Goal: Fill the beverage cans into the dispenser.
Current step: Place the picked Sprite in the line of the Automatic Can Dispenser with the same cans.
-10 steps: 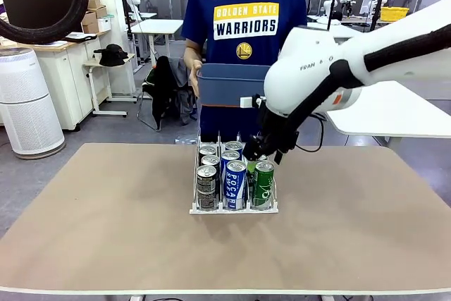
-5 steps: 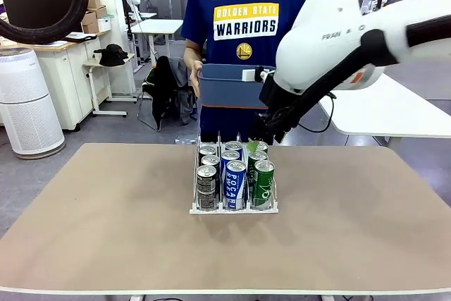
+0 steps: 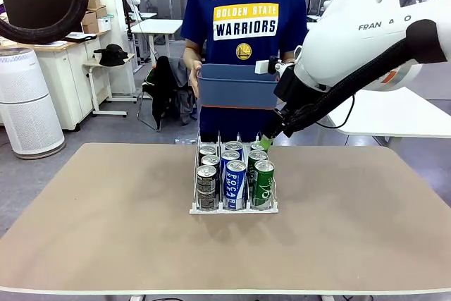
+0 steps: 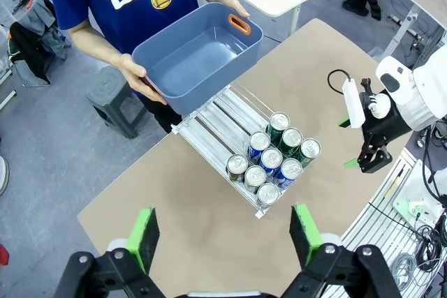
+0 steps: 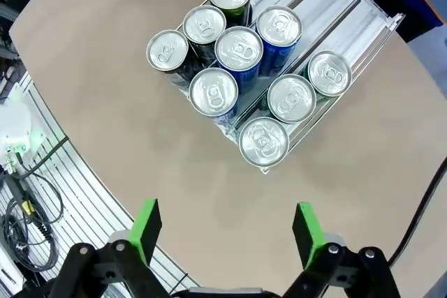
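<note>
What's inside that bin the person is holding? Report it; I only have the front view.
Observer: In the left wrist view, the blue bin the person holds shows a bare floor, with no cans in it.
Operator: Now count the cans in the dispenser for me.
Observer: The right wrist view looks straight down on nine beverage cans, three to each lane of the dispenser. They are bunched toward its front lip, and the lane stretches behind them are bare.
</note>
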Motion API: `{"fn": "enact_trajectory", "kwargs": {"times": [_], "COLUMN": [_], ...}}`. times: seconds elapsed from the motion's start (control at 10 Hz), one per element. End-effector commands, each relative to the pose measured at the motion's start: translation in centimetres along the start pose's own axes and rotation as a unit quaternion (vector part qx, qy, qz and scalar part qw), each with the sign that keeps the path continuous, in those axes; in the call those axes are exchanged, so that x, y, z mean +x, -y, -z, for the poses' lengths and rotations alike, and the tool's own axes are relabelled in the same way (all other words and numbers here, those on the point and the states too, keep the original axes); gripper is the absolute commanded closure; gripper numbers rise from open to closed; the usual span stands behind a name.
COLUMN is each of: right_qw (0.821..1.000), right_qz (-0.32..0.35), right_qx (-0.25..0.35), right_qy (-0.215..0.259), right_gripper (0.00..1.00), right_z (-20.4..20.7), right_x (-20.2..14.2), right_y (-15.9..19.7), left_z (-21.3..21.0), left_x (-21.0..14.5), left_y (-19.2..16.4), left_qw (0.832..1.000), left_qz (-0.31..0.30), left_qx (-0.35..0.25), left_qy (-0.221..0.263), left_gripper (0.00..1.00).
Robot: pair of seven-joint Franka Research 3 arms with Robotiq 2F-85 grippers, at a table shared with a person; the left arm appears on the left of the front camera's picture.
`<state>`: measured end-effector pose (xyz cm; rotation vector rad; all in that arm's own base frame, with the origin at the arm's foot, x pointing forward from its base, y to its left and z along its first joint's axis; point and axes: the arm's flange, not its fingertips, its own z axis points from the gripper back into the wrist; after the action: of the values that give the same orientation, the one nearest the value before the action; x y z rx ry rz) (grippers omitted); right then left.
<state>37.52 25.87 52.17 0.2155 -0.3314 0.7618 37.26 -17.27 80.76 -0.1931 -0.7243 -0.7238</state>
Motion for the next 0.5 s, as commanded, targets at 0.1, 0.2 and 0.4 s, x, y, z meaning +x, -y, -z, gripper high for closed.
{"fn": "enact_trajectory", "kwargs": {"times": [0.1,0.2,0.4], "right_qw": [1.0,1.0,1.0], "right_qz": [0.007,0.007,0.0], "right_qx": [-0.001,-0.001,0.001], "right_qy": [-0.005,-0.005,-0.001], "right_gripper": [0.0,0.0,0.0], "right_z": [0.28,0.28,0.16], "right_x": [0.59,0.59,0.29], "right_y": [-0.23,-0.23,0.06], "left_z": [-0.07,-0.07,-0.07], "left_x": [-0.25,-0.25,-0.25], "left_y": [-0.14,-0.14,-0.14], "left_qw": [1.0,1.0,1.0], "left_qz": [0.004,0.004,0.004], "left_qx": [0.001,0.001,0.001], "left_qy": [-0.002,-0.002,-0.002], "left_gripper": [0.0,0.0,0.0]}}
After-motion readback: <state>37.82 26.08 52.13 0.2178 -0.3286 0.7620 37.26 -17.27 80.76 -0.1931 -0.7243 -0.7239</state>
